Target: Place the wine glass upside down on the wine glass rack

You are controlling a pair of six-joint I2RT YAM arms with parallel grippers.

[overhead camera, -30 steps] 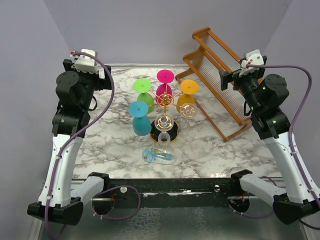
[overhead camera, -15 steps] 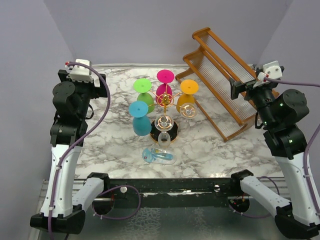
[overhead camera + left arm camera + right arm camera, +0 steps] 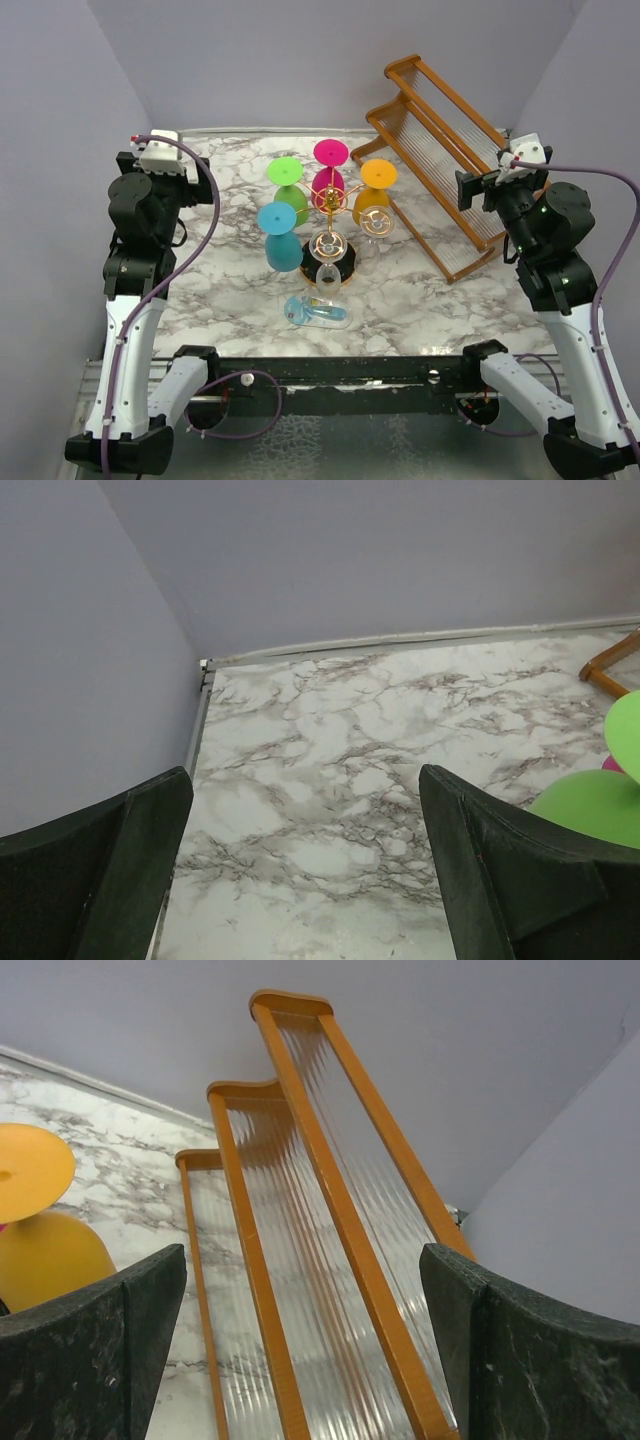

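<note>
Top external view: a clear wine glass with a pale blue tint (image 3: 317,312) lies on its side on the marbled white surface (image 3: 420,300), just in front of a gold wire wine glass rack on a dark round base (image 3: 328,262). On that rack, four coloured glasses hang or stand bowl-down with their feet up: a lime green one (image 3: 286,188), a magenta one (image 3: 329,168), an orange one (image 3: 375,190) and a light blue one (image 3: 280,236). At the near side of the rack another clear glass (image 3: 329,268) seems to sit among the wires, though its pose is hard to read.

As a judgement, four glasses are placed as the task asks, and the clear glass lying flat is the one left to lift, turn over and seat on the rack.

Neither hand holds anything. The left hand (image 3: 305,880) is spread wide over bare marble at the far left corner; the right hand (image 3: 300,1360) is equally wide open, raised and facing a tiered orange wooden stand with ribbed clear panels (image 3: 300,1220) at the right.

The marbled surface is enclosed by plain lilac walls (image 3: 250,60), with a black rail along the near edge.
</note>
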